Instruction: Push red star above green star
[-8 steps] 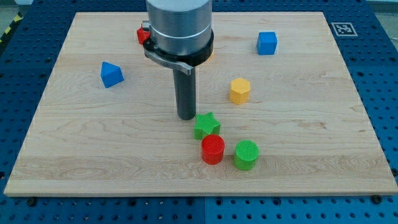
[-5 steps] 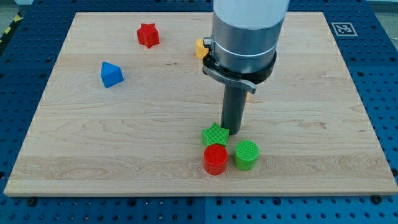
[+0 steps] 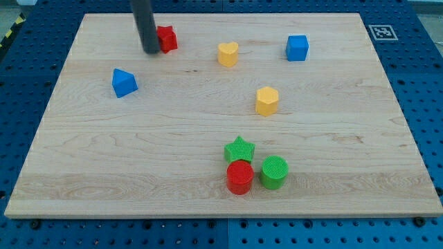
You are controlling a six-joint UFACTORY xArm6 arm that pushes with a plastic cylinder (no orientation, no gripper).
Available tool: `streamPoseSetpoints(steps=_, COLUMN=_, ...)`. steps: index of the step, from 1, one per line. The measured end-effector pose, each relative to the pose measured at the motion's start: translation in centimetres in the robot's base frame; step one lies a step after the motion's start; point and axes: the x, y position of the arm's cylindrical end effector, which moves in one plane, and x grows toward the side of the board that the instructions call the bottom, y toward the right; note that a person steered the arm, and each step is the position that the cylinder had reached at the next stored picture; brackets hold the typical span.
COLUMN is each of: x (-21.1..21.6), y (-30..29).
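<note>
Red star (image 3: 166, 38), dark rod w/ my tip (image 3: 150, 51). Green star (image 3: 239, 149), red cylinder (image 3: 239, 177), green cylinder (image 3: 274, 172) (ribbed tops). Two yellow blocks (image 3: 228, 53) (image 3: 266, 101). Blue cube (image 3: 297, 48), blue wedge (image 3: 124, 82). Board (image 3: 104, 152): pale wood grain.

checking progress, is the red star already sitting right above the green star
No, the red star is far off near the view's top left beside my tip, while the green star sits low.

my rod (image 3: 145, 24) hides the red star's (image 3: 167, 38) left edge.
</note>
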Motion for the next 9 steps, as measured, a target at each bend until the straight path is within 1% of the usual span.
streamPoseSetpoints(steps=1, x=-4.8, y=0.6)
streamPoseSetpoints(steps=2, x=-5.0, y=0.7)
streamPoseSetpoints(steps=3, x=-5.1, y=2.0)
streamPoseSetpoints(steps=4, x=-5.1, y=4.7)
streamPoseSetpoints(steps=5, x=-4.7, y=5.9)
streamPoseSetpoints(steps=7, x=0.6, y=6.0)
streamPoseSetpoints(steps=9, x=7.6, y=8.7)
